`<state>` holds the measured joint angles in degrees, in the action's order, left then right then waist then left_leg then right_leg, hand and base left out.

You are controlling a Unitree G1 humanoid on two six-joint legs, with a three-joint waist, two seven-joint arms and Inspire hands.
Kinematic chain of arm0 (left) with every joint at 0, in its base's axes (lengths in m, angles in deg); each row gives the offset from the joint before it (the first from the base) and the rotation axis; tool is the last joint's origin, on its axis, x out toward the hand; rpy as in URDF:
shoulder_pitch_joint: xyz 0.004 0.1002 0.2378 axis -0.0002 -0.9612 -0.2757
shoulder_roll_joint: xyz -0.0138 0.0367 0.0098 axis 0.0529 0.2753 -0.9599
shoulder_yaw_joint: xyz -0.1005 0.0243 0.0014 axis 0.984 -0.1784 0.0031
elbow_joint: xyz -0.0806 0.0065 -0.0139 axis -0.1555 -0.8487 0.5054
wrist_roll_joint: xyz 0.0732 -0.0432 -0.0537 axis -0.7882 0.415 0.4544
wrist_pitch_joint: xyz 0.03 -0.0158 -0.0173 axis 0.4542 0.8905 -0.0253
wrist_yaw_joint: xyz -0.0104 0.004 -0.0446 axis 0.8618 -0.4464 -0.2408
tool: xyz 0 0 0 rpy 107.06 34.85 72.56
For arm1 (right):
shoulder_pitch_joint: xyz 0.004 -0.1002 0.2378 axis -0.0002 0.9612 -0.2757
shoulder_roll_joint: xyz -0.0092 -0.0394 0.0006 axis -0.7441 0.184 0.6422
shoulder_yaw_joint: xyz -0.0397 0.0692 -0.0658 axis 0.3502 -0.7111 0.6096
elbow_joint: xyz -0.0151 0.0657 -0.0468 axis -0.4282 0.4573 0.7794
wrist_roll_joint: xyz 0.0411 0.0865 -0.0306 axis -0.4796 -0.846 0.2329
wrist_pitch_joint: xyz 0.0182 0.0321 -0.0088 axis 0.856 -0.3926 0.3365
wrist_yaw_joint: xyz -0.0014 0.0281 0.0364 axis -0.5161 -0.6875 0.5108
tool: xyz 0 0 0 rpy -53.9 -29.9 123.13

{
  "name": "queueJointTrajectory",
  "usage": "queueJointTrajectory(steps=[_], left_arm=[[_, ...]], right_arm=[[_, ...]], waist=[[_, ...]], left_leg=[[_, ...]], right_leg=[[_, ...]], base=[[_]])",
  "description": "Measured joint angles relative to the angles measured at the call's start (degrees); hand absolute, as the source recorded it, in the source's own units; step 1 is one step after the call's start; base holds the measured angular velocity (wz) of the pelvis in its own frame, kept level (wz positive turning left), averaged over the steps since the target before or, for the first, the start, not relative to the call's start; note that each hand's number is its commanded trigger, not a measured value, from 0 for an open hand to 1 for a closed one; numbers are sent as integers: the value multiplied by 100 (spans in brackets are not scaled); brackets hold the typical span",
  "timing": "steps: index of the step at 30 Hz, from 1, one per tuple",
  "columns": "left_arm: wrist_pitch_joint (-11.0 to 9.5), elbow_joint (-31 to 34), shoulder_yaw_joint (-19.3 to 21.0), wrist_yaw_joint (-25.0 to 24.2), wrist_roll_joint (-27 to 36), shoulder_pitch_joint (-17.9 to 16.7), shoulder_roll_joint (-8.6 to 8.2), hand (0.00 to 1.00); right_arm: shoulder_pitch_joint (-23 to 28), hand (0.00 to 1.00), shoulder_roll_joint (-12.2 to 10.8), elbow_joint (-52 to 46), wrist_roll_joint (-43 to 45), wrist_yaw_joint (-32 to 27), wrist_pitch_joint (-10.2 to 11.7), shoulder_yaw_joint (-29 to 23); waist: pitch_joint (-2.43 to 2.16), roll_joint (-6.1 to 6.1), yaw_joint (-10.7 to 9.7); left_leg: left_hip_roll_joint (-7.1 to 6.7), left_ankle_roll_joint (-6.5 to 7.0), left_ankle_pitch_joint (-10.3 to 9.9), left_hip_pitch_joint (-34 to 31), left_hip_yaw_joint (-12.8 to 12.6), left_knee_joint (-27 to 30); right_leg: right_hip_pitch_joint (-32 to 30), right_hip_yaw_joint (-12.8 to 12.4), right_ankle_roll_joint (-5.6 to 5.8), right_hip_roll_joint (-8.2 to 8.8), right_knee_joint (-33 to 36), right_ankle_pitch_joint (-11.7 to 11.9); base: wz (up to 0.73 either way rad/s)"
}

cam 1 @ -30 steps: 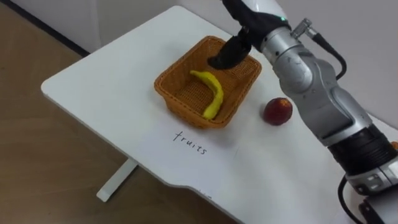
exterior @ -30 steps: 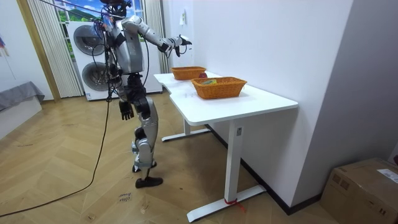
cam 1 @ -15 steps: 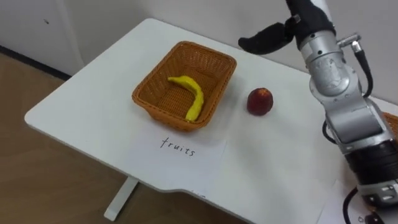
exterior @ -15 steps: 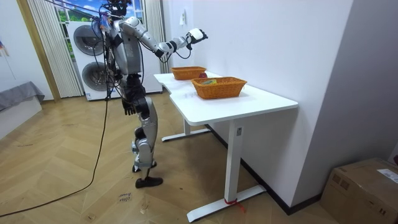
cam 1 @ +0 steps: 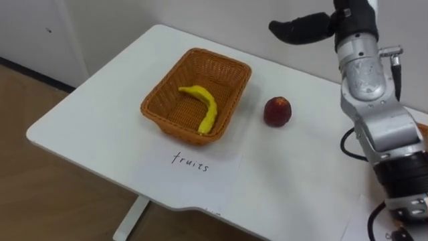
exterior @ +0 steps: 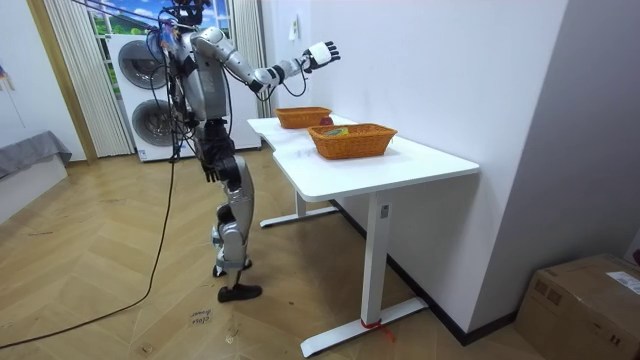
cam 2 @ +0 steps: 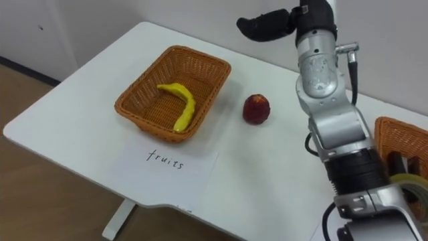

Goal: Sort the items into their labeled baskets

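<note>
- Hovering with the right hand [cam 1: 304, 30] at the top right of the left eye view, raised well above the white table [cam 1: 93, 114]; fingers stretched out loosely, released, holding nothing.
- Lying below and a little left of that hand, well apart from it: a red fruit [cam 1: 277, 111] on the bare tabletop right of centre, near the right wall of the wicker basket [cam 1: 170, 124] but not touching it.
- Resting inside that basket, left of centre in the frame: a yellow banana [cam 1: 204, 107], curved, on the basket's floor, farther from the hand than the red fruit.
- Placed just below the basket, toward the lower centre: a sheet of paper [cam 1: 221, 171] with a handwritten word, flat on the table.
- Showing at the right edge of the right eye view, beside the right forearm: a second wicker basket [cam 2: 394, 130].
- Standing by the far end of the table in the room view, right arm stretched up over it with the hand spread; left hand [exterior: 209, 168] hanging by the hip, open.
</note>
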<state>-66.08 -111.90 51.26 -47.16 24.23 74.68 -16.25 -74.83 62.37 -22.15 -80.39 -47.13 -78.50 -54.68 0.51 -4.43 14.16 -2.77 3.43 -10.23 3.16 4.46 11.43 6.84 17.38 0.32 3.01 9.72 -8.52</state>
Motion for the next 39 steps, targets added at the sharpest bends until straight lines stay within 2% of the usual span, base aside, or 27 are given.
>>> queueJointTrajectory(steps=[4,9,10,13,19,23,25,28,29,31,33,39], left_arm=[[52,-3,-31,0,-18,-10,-11,0],[66,-1,-31,1,-90,-94,-31,0],[93,-1,-35,1,-91,-116,-49,0],[177,-1,-59,1,-93,-154,-84,0],[181,-10,-148,7,-93,-299,-194,0],[179,-4,-150,7,-91,-314,-202,0],[180,-2,-169,7,-85,-284,-198,0],[177,-3,-270,12,-84,-161,-201,0],[176,-1,-284,12,-79,-146,-207,0],[176,2,-376,23,-69,-80,-209,0],[176,2,-387,36,-16,-65,-208,0],[173,3,-533,154,189,-104,-213,0]], right_arm=[[221,0,-42,193,-522,1,-1,9],[272,0,-286,832,-931,3,-9,1],[281,0,-327,919,-984,3,-15,1],[283,0,-425,933,-1113,-12,-20,2],[304,0,-521,933,-1313,-83,-17,2],[394,0,-559,933,-1339,-76,-6,4],[413,0,-595,1088,-1449,-36,27,13],[414,0,-645,1435,-1575,-40,30,12],[414,0,-648,1494,-1576,-39,30,12],[414,0,-660,1629,-1575,-6,16,11],[421,0,-660,1636,-1577,17,15,10],[449,0,-657,1635,-1785,26,14,9]], waist=[[-39,47,23],[-36,82,2],[-26,98,-2],[-36,85,-11],[-42,109,-18],[-45,114,-15],[-32,159,-48],[-56,198,-48],[-51,212,-50],[-84,285,-105],[-53,356,-155],[-54,382,-297]], left_leg=[[2,-1,3,37,-1,6],[-2,0,3,76,3,23],[-4,1,2,57,5,33],[-8,-2,4,-35,9,34],[-8,0,15,-107,31,42],[-8,1,14,-163,37,46],[-11,1,14,-206,38,52],[-11,0,16,-394,27,130],[-11,-1,18,-424,24,139],[-9,-1,41,-545,9,147],[-10,1,59,-564,5,129],[6,-12,68,-605,-2,77]], right_leg=[[39,15,0,-4,6,0],[99,44,0,0,3,0],[87,49,0,2,3,0],[-4,102,0,10,5,0],[-56,180,-1,13,-4,0],[-104,181,-1,9,-4,1],[-144,178,-1,12,-5,1],[-316,152,-16,10,10,10],[-346,153,-23,11,11,16],[-491,147,-33,12,16,48],[-523,155,-34,16,18,52],[-598,151,-34,3,11,51]], base=[[0],[0],[0],[1],[3],[1],[0],[-2],[-5],[-4],[0],[-1]])
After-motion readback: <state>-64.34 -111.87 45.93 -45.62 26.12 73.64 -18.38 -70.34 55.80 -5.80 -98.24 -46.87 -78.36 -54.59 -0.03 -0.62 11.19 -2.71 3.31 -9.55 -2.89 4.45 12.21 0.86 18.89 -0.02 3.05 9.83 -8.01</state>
